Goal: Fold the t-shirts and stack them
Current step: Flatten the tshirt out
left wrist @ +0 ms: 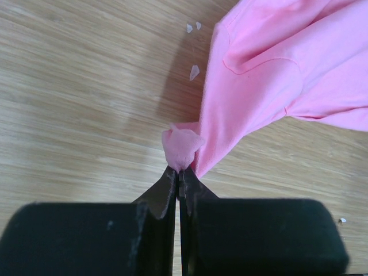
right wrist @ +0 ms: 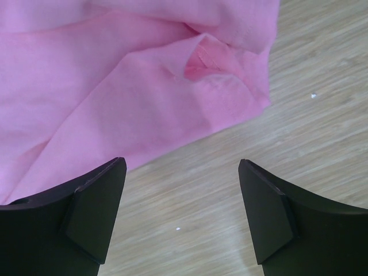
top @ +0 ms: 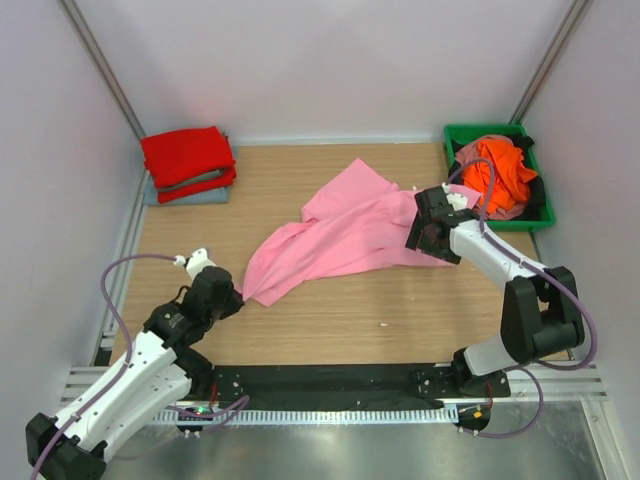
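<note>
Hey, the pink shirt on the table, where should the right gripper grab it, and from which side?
Probably the bunched corner of the pink shirt, just ahead of the open right gripper, approached from the bare table side. The fabric lies doubled there with a free edge, and the left gripper pinches the opposite end.

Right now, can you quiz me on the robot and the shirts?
1. True or false: the left end effector is shut on the pink shirt.
2. What colour tops the stack in the far left corner? A red, B orange, C green.
3. Fill in: the right end effector is ____ (open or shut).
Key: 1 true; 2 A; 3 open.
</note>
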Tool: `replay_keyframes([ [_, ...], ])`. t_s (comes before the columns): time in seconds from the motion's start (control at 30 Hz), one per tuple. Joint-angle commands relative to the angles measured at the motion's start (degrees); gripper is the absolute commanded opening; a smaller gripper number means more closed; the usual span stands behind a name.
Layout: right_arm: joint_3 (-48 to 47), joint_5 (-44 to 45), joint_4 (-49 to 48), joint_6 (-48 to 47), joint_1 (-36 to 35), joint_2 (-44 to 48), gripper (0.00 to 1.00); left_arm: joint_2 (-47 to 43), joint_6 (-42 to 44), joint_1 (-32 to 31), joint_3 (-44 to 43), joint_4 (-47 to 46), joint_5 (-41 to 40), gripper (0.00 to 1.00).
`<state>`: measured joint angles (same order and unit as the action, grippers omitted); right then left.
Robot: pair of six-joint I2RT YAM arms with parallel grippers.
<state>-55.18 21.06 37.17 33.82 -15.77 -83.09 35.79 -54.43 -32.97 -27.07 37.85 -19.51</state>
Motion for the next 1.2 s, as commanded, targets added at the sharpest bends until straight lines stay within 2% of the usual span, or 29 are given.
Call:
replay_keyframes([
  [0.0, -4.4, -0.3, -3.3, -3.0, -0.1, -3.4, 0.85, 0.2, 0.3, 0.1, -0.4, -0.5, 0.3, 0.00],
  [0.3, -10.3, 2.0, -5.4, -6.3, 4.6, -11.6, 0.84, -0.3, 0.9, 0.1, -0.2, -1.0, 0.3, 0.00],
  [0.73, -12.0, 0.4, -7.9, -7.4, 7.6, -17.0, 0.72, 0.5, 1.5, 0.1, -0.2, -1.5, -0.1, 0.00],
  [0.77, -12.1, 0.3, -8.1, -7.4, 7.7, -17.3, 0.70, 0.6, 1.6, 0.1, -0.2, -1.5, -0.1, 0.00],
  [0.97, -11.9, -0.6, -8.1, -7.4, 8.3, -16.8, 0.41, 0.7, 1.7, 0.1, -0.2, -1.6, -0.2, 0.00],
  [1.0, -11.8, -0.8, -7.9, -7.3, 8.4, -16.4, 0.31, 0.7, 1.6, 0.1, -0.2, -1.5, -0.3, 0.00],
  [1.07, -11.4, -1.1, -7.5, -7.5, 8.3, -15.6, 0.21, 0.7, 1.6, 0.1, -0.2, -1.5, -0.3, 0.00],
  [1.1, -11.1, -1.8, -6.9, -7.6, 8.3, -14.5, 0.10, 0.7, 1.6, 0.1, -0.3, -1.5, -0.3, 0.00],
  [1.17, -10.7, -2.7, -6.2, -7.5, 8.4, -12.8, 0.01, 0.6, 1.7, 0.1, -0.9, -1.5, -0.1, 0.00],
])
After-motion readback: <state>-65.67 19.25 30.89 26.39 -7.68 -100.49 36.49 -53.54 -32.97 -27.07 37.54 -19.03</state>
